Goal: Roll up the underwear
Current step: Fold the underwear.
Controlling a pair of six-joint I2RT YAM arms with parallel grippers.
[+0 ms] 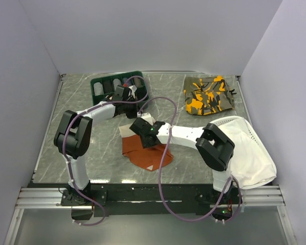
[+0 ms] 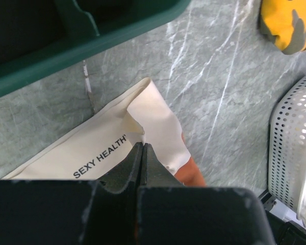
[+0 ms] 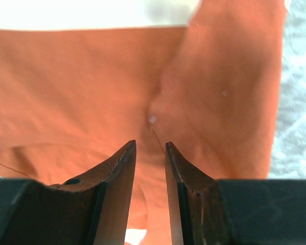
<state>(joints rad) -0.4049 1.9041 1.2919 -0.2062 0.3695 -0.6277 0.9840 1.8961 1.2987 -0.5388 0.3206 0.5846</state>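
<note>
Underwear (image 1: 148, 153) lies at six o'clock of the green tray (image 1: 94, 81). Left gripper (image 2: 143, 148) pinches its cream waistband fold, fingers pressed together. Right gripper (image 3: 150, 153) hovers over the orange cloth, slightly spread.

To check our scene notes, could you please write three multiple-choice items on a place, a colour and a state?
1. Where does the orange-and-olive camouflage fabric garment lie?
A. far right on the grey marbled table
B. near left corner
C. between the arm bases
2. What colour is the rectangular plastic tray?
A. red
B. dark green
C. white
3. How does the right pincer stand over the rust-orange fabric underwear?
A. shut on it
B. jaws apart
C. out of view
Key: 1 A, it lies by the far right corner; 2 B, its rim is dark green; 3 B, a gap shows between its jaws.
</note>
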